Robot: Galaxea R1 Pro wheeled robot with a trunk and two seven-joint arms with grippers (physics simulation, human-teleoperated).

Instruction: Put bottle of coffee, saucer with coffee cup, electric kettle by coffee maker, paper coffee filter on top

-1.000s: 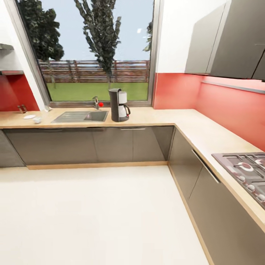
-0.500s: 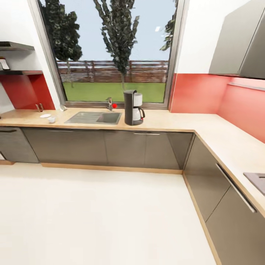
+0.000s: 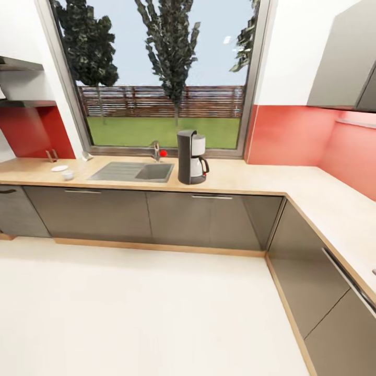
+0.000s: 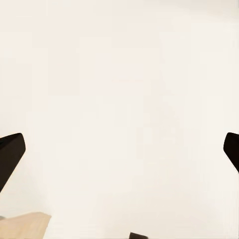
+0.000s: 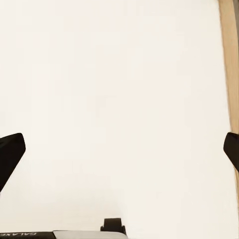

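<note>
The coffee maker (image 3: 191,157) stands upright on the table (image 3: 245,180), just beside the sink (image 3: 133,171), on the side away from the shelves. The saucer (image 3: 59,168) and coffee cup (image 3: 67,175) sit close together on the table well beyond the sink from the coffee maker, the cup apparently beside the saucer, not on it. Beyond them are the wall shelves (image 3: 23,103), where the bottle of coffee should be, though it cannot be made out.

The left claw (image 4: 119,154) and right claw (image 5: 119,154) each show fingertips at opposite edges of their wrist views, spread wide and holding nothing, over bare pale floor (image 3: 146,313).

The cup and saucer lie on the robot's left, so its left arm is likely nearer once the base closes in.
</note>
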